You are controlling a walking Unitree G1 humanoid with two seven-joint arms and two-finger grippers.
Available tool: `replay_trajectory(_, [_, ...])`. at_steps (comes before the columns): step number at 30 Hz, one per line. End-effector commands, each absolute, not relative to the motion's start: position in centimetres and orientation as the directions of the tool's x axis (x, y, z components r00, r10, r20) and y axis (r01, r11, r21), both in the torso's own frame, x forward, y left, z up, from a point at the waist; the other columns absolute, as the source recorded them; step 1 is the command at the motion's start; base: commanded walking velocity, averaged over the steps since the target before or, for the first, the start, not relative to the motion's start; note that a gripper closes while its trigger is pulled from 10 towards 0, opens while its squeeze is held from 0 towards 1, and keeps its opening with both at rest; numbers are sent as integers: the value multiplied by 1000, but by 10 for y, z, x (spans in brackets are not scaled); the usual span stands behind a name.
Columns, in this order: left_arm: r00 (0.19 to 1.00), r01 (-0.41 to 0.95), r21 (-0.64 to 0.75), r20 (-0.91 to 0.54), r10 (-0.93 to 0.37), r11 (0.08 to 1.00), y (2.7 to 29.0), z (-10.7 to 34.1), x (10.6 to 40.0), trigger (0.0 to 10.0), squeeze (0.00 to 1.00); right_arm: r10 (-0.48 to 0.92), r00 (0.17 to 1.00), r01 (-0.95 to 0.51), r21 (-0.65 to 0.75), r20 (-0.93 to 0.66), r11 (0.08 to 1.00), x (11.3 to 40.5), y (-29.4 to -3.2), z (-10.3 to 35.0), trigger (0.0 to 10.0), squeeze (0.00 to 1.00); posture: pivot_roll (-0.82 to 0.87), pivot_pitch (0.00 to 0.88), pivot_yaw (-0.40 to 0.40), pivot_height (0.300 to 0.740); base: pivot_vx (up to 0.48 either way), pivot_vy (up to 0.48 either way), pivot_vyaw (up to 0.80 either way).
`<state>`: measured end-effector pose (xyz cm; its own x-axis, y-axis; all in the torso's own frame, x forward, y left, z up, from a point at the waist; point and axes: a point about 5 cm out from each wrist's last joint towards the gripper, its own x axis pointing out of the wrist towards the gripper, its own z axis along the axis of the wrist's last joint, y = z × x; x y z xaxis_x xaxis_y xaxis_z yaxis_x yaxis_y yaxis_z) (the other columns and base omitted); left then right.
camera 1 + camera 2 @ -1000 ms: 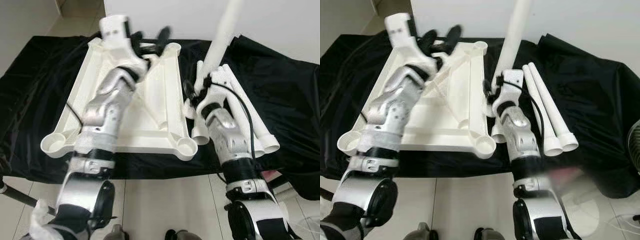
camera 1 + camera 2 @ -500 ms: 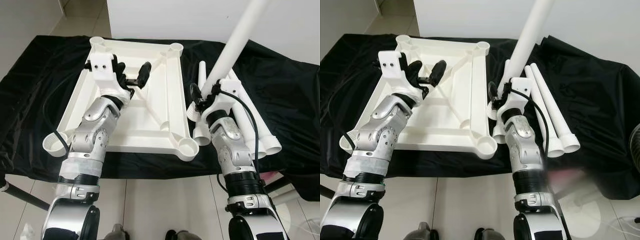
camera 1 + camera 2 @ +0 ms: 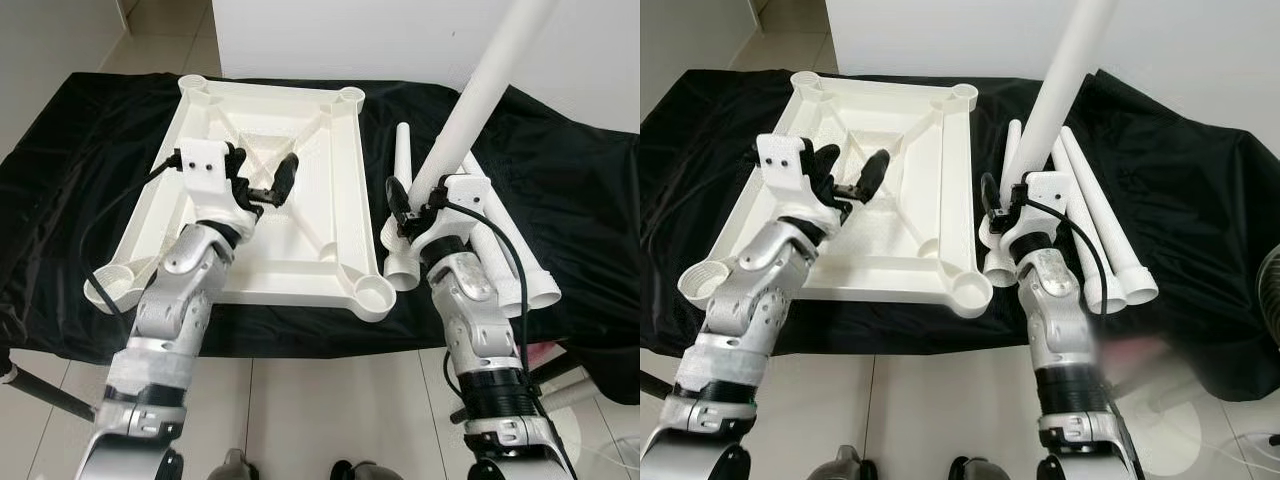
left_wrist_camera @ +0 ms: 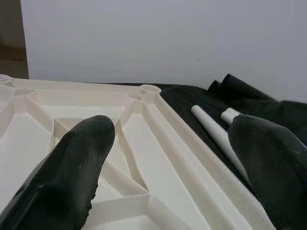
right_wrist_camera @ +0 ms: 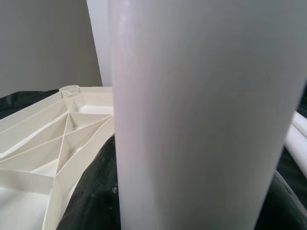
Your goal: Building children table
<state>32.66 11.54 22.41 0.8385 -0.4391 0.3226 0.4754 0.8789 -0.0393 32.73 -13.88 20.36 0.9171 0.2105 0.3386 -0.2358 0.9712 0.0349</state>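
Over the upturned white tabletop (image 3: 300, 215), the left gripper (image 3: 262, 180) hovers wide open, empty; the right gripper (image 3: 412, 212) clamps a raised table leg (image 3: 480, 95) just beside it.

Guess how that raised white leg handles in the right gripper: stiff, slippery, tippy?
Likely stiff: the leg stays straight though held near its lower end. Probably slippery, being smooth and round. Most of it stands above the right gripper, so it may lever. The loose legs could roll.

Silver arms, black fingers (image 3: 288, 170), cables
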Motion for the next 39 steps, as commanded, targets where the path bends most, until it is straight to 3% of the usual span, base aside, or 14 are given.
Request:
replay_trajectory(1, [729,620,58,328,-601,783,105,225,319,10000,0,220,904,-245,22,367,969,324,-140,207,10000,0,46,81,-8,740,0,0,0])
replay_trajectory(15, [650,693,174,267,-711,699,97,206,298,10000,0,302,857,-322,-24,418,947,303,-136,207,10000,0,37,86,-20,740,0,0,0])
replay_trajectory(25, [579,754,289,129,-805,590,92,176,282,10000,0,399,853,-393,-89,337,915,295,-127,183,10000,0,36,83,-31,740,0,0,0])
replay_trajectory(39, [567,770,313,60,-821,555,95,160,272,10000,0,549,802,-531,-141,236,836,288,-104,159,10000,0,52,85,-38,740,0,0,0])
